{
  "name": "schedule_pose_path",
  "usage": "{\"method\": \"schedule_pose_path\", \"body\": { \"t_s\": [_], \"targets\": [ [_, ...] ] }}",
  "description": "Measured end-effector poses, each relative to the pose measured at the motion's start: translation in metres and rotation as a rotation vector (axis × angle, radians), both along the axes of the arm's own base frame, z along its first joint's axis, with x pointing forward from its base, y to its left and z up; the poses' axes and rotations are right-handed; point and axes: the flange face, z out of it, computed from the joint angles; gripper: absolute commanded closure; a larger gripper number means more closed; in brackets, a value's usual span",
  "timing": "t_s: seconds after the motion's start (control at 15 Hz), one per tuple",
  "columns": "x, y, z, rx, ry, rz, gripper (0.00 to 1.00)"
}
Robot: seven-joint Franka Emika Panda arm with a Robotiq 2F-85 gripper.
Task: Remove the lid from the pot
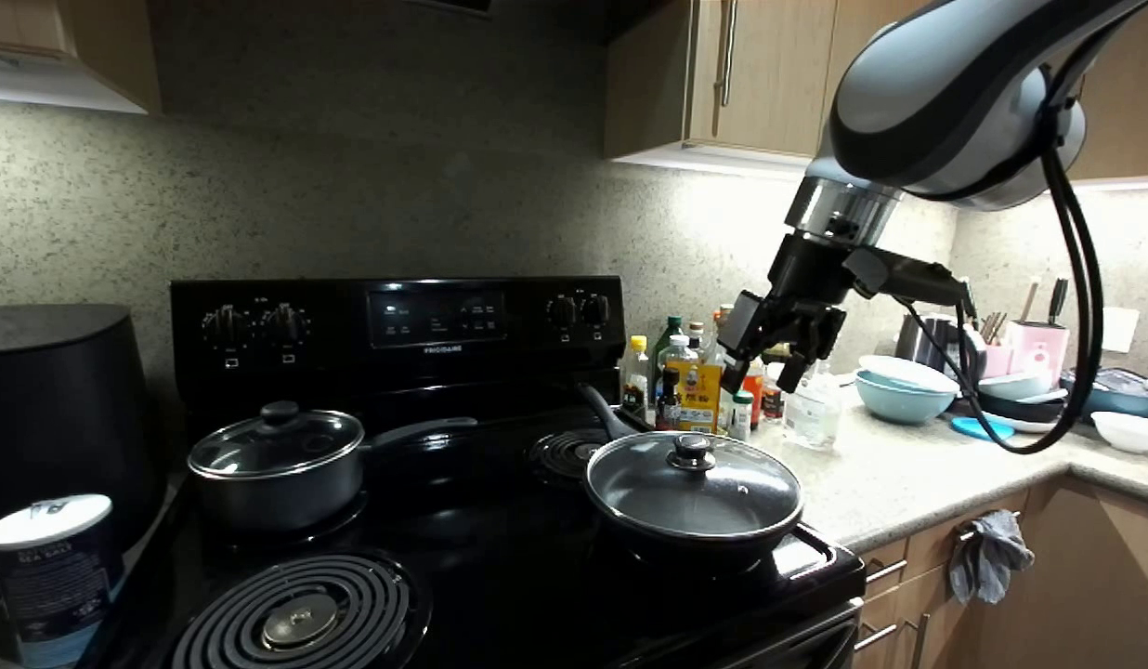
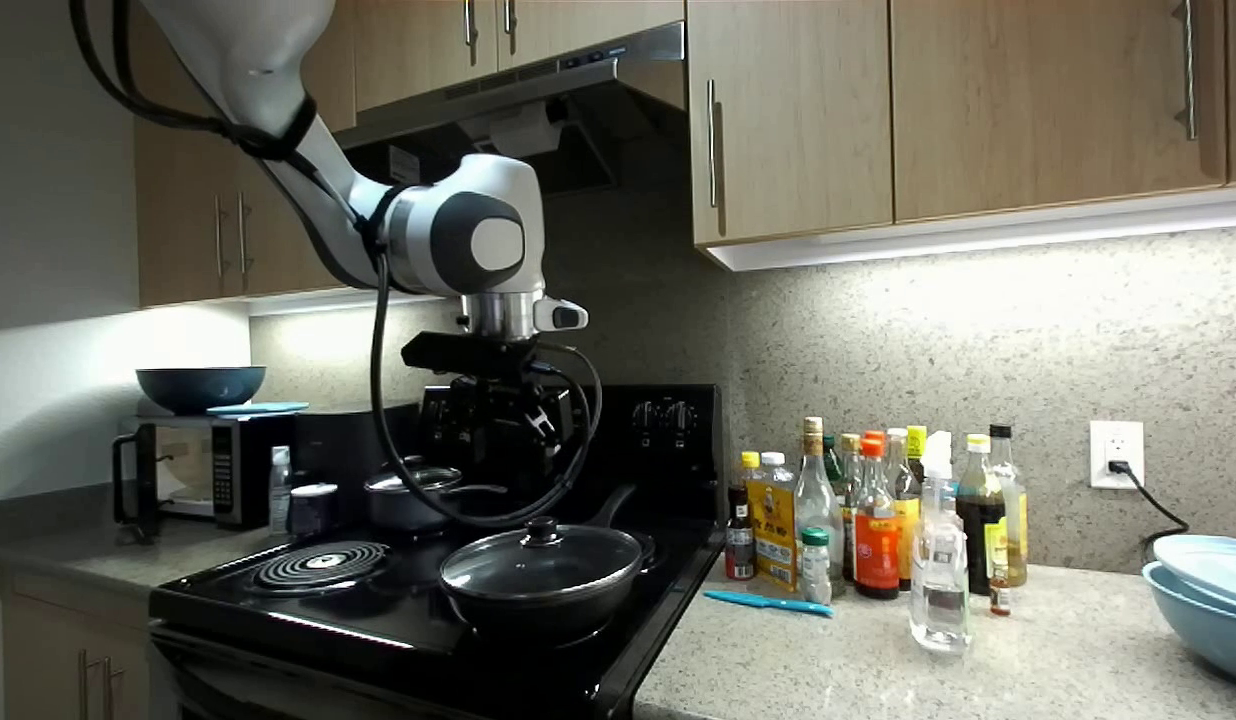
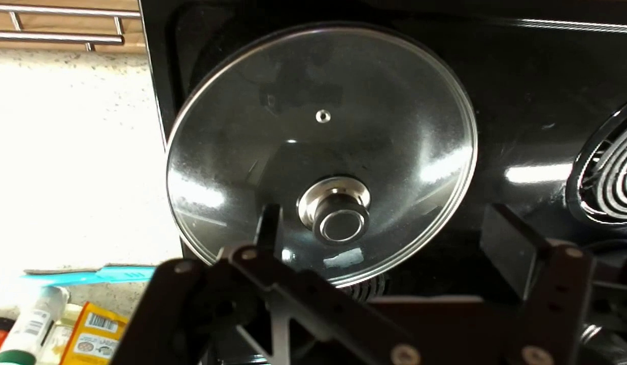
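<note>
Lid [image 3: 321, 147] sat on the pot [image 2: 553, 618], a dark frying pan on the stove [image 1: 500, 567], with its knob [image 3: 340, 224] upward. Gripper [image 3: 384, 228] hung higher, apart from the lid; jaws wide, holding nothing. Wrist view put the knob off-centre, nearer the jaw at that view's left, so re-centring looked due before lowering. Good grip called for straddling the knob, squeezing below its top, lifting straight up; smooth knob might slip, tilt might drag the pan. Bottles [image 2: 876, 545] on the counter [image 2: 778, 670] nearby probably needed clearance.
</note>
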Motion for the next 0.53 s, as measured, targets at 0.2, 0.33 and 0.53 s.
{"method": "schedule_pose_path", "body": {
  "t_s": [0.2, 0.33, 0.53],
  "targets": [
    [0.0008, -0.0009, -0.0021, 0.000, 0.004, -0.002, 0.00],
    [0.0007, 0.0002, -0.0020, -0.001, 0.004, 0.000, 0.00],
    [0.0022, 0.0014, -0.0030, -0.007, 0.005, 0.006, 0.00]
  ]
}}
